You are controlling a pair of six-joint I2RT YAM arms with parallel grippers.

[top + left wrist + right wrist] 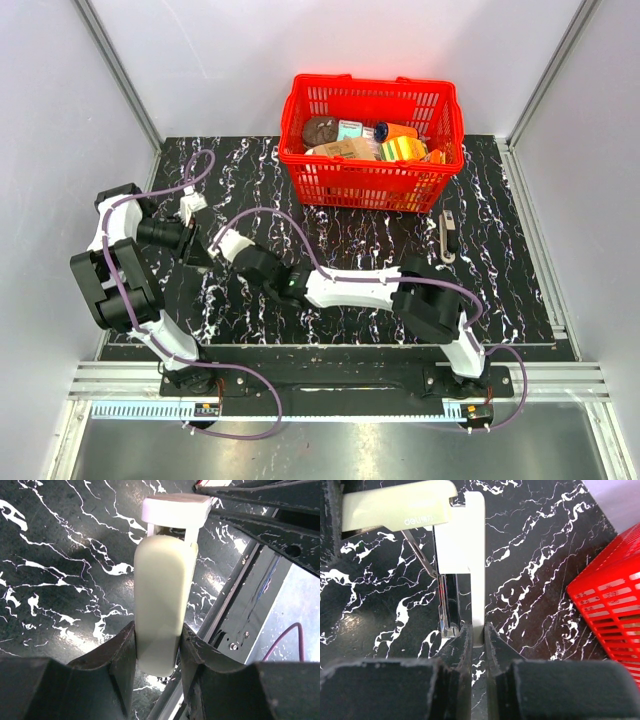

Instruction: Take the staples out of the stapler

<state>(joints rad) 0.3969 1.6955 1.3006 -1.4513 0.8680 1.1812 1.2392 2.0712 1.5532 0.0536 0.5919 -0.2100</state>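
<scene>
Stapler [162, 590] held between both arms over the left part of the desk [500, 270], nearer the left edge than the right, roughly midway between near and far edges; it appears to be lifted clear of the surface, though the overhead view does not settle this.

Left jaws: clamped across the cream top cover [395, 507], one finger on each long side. Right jaws: nearly together, pinching the thin end of the white base [477, 555].

Stapler is hinged open; cover swung away from base, metal magazine [447, 605] exposed and running alongside the base toward the right wrist camera. A small reddish part shows inside the channel, possibly the pusher. Cannot tell whether a strip of staples sits in the channel; too narrow and too reflective.

Judged step: opening done, emptying not yet done; no loose staples visible on the desk.

Next move calls for: both grips kept firm so that the hinge stays wide; magazine tipped with its open side down over bare desk, or given a shake, so the strip slides out. Risk: the base grip is on a thin edge and could slip if the stapler is twisted.

Also present: red basket [372, 185] of mixed packets at the far edge; small grey-beige object [447, 236] lying just to its right.
</scene>
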